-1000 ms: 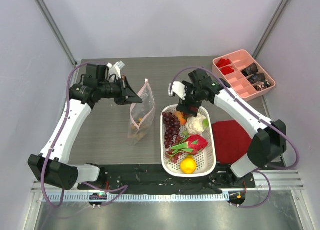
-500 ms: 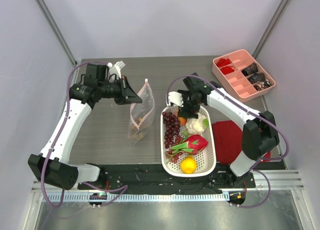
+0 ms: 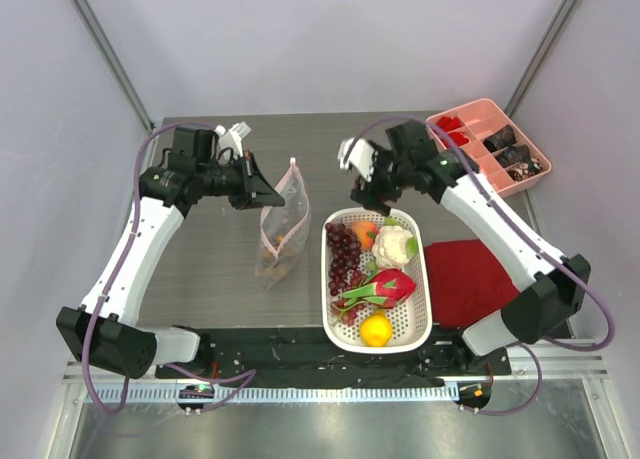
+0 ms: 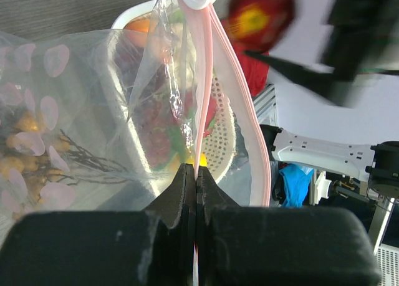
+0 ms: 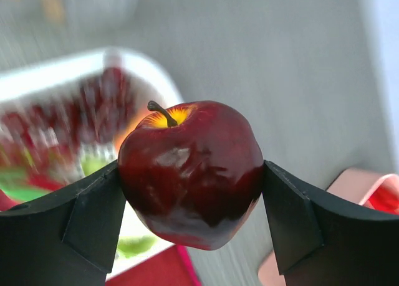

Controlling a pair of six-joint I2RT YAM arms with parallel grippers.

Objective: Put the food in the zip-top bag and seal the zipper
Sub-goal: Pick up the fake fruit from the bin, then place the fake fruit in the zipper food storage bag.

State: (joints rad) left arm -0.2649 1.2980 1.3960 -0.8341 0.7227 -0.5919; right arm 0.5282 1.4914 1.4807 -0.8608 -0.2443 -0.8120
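My left gripper (image 3: 262, 192) is shut on one pink rim of the zip-top bag (image 3: 283, 229), holding it upright; in the left wrist view the fingertips (image 4: 187, 185) pinch the rim and the bag's mouth (image 4: 234, 80) gapes to the right. A small brownish cluster (image 4: 31, 149) lies inside. My right gripper (image 5: 192, 199) is shut on a dark red apple (image 5: 190, 171), held in the air just beyond the far end of the white basket (image 3: 421, 289), right of the bag. Purple grapes (image 3: 343, 257), an orange (image 3: 365, 231), a white cauliflower (image 3: 393, 245), a pink dragon fruit (image 3: 385, 287) and a yellow lemon (image 3: 376, 329) stay in the basket.
A folded red cloth (image 3: 463, 279) lies right of the basket. A pink divided tray (image 3: 487, 147) with small dark and red items sits at the back right corner. Both arm bases stand along the near table edge.
My right gripper closed on the dark red apple in the basket and lifted it up and back, out of the basket. The left gripper and the bag have not moved.
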